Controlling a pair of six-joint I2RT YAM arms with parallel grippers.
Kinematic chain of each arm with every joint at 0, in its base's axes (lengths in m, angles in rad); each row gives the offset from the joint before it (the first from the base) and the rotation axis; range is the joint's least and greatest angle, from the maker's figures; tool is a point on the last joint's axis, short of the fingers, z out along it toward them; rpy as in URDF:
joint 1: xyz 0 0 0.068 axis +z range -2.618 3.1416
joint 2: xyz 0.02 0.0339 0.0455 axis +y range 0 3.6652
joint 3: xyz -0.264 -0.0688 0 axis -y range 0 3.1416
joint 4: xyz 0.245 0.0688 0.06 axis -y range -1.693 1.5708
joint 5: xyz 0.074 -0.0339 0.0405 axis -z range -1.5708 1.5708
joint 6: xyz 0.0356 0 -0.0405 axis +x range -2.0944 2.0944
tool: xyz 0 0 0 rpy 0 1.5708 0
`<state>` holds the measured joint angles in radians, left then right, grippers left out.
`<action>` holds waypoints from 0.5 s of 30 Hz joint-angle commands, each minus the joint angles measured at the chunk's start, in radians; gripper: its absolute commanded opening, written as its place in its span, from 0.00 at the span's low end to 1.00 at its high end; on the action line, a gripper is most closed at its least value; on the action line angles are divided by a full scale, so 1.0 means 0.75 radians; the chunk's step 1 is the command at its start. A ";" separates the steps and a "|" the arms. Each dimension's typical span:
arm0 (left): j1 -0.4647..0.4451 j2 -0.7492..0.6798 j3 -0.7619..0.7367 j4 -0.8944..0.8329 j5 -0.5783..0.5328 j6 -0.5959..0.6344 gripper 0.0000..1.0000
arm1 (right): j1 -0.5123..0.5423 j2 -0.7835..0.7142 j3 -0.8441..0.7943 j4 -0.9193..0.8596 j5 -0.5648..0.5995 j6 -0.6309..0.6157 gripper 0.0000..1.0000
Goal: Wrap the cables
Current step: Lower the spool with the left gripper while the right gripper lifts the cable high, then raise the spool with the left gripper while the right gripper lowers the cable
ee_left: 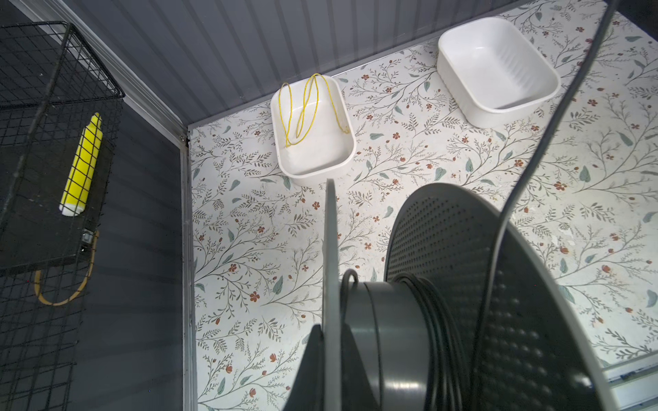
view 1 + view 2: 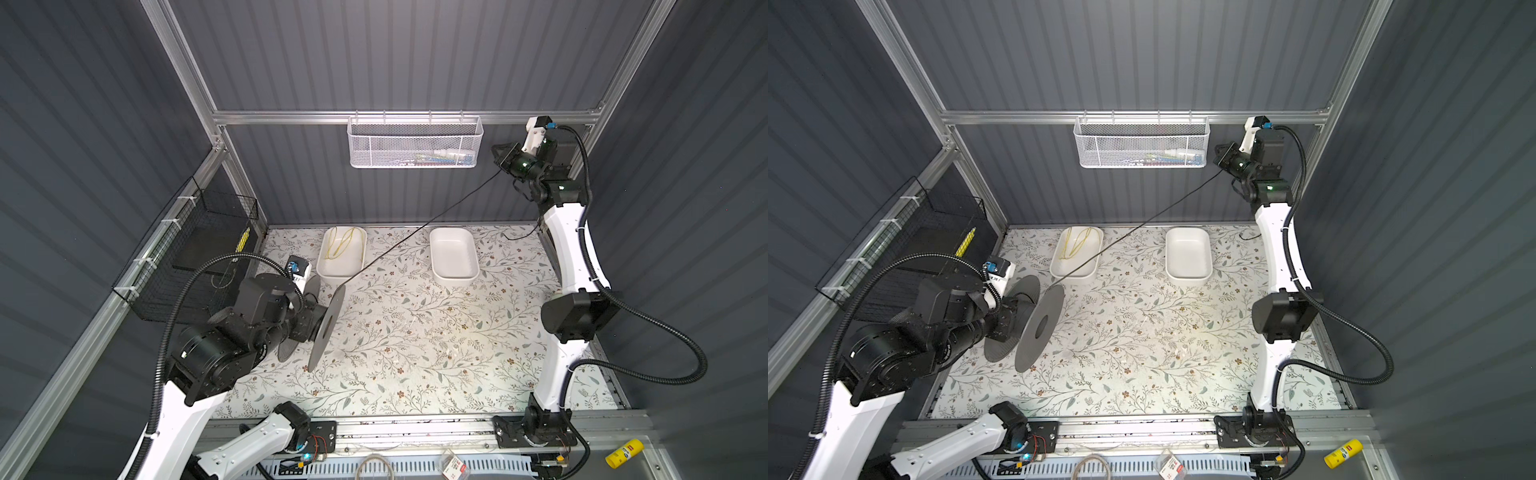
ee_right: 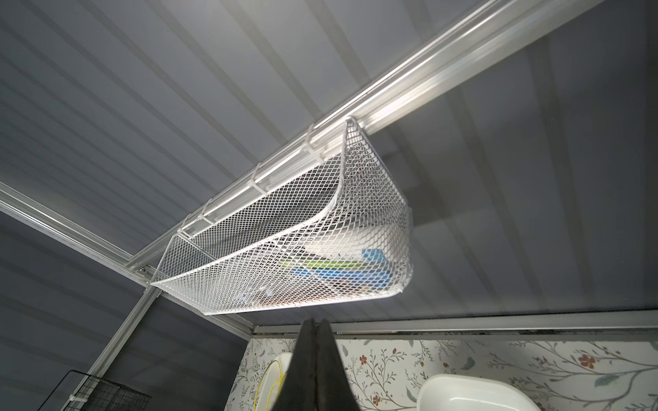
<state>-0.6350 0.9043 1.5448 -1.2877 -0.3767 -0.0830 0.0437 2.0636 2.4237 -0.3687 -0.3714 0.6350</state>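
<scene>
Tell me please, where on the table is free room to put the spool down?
Free: the middle and front of the mat, between spool and right arm; also the empty right tub. Crowded: the back left, where the left tub holds a yellow cord and the taut cable crosses above.

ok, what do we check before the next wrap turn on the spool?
1. Left end effector shut on a flange of the grey plastic spool: ok.
2. Right end effector shut on the thin black cable: ok.
3. Cable span straight, no sag: ok.
4. Wound turns sitting on the hub between the flanges: ok.
5. Right end effector apart from the hanging white mesh basket, though close: ok.
6. Cable left beyond the right end effector: ok.
</scene>
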 commanded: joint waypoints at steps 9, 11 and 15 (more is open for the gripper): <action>0.006 0.060 0.304 0.080 0.290 -0.028 0.00 | 0.067 -0.143 -0.453 0.152 0.232 -0.202 0.00; 0.006 0.089 0.352 0.134 0.303 -0.047 0.00 | 0.104 -0.196 -0.592 0.205 0.287 -0.237 0.00; 0.007 0.173 0.455 0.262 0.340 -0.042 0.00 | 0.201 -0.279 -0.848 0.309 0.394 -0.310 0.00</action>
<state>-0.6350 0.9993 1.8263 -1.2465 -0.1745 -0.0952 0.1471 1.9121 1.8629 -0.2325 -0.1570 0.4747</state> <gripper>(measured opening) 0.082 0.043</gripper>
